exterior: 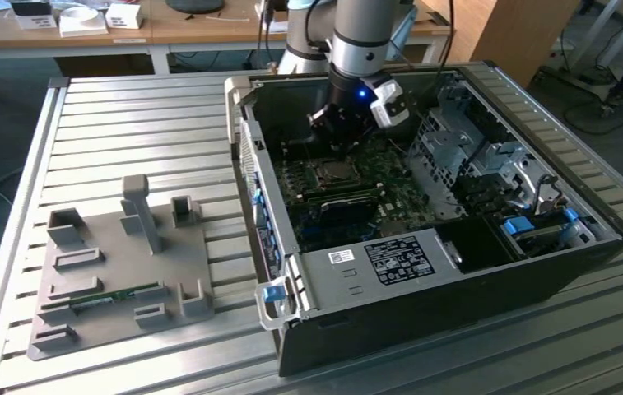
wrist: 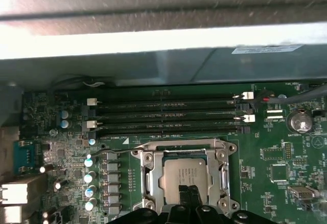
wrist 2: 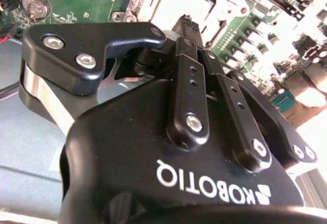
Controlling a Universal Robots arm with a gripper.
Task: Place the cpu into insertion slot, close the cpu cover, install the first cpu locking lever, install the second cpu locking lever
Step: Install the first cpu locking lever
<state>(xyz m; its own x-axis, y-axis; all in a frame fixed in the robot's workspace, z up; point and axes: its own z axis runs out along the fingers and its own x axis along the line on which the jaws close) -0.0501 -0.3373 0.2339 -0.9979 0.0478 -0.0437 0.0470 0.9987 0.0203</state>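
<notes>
The cpu [wrist: 186, 175], a silvery square chip, lies flat in the insertion slot [wrist: 229, 150] on the green motherboard [exterior: 399, 193]. The cpu cover [wrist: 148, 175], a thin silver frame, lies down around the chip, whose top shows through the window. A thin lever rod [wrist: 179, 143] runs along a side edge of the frame, at right angles to the memory slots. My gripper [wrist: 189, 196] hangs just above the chip, its fingers [wrist 2: 188, 75] pressed together with nothing between them. In the exterior view the gripper [exterior: 339, 148] is inside the open computer case, directly over the socket.
Long black memory slots [wrist: 168, 114] and a coin battery [wrist: 299, 121] flank the socket. The case wall [exterior: 248, 156] and a drive cage [exterior: 476, 156] hem in the board. On the slatted table a grey fixture plate [exterior: 113, 255] holds a green memory stick [exterior: 103, 298].
</notes>
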